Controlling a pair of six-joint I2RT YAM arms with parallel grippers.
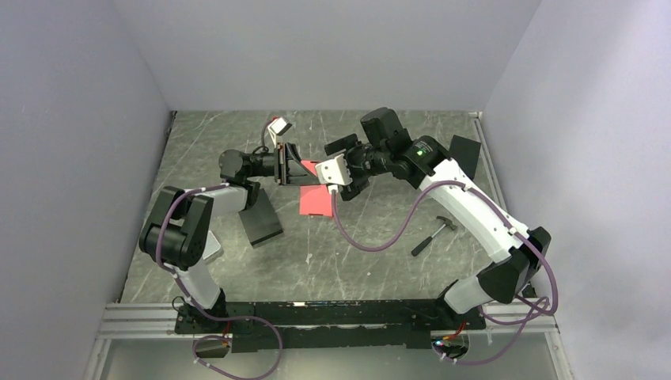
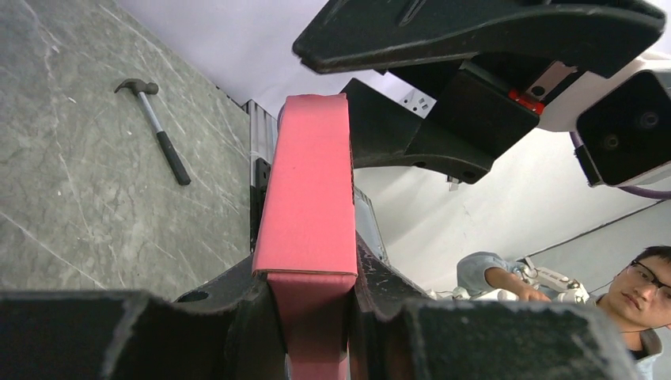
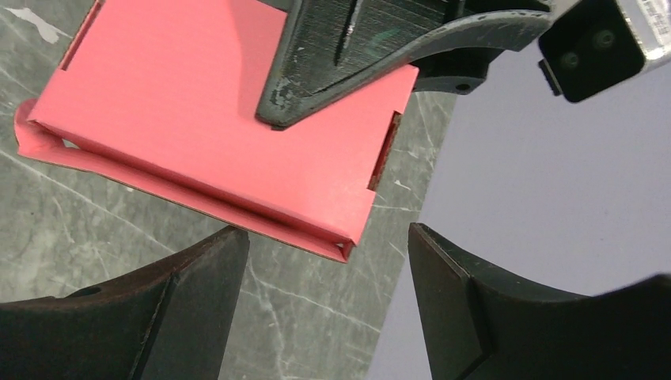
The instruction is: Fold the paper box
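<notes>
The paper box is a flat red-pink cardboard piece held above the table's middle. My left gripper is shut on it. In the left wrist view the box runs away from the camera, clamped on both sides near the left gripper. My right gripper faces the left one from the right and stands open. In the right wrist view the box lies just beyond the right gripper, its folded corner between the fingertips without touching them. A left finger presses on the box's top face.
A hammer lies on the table to the right, also visible as the hammer in the left wrist view. A black rectangular box sits by the left arm. Grey walls enclose three sides.
</notes>
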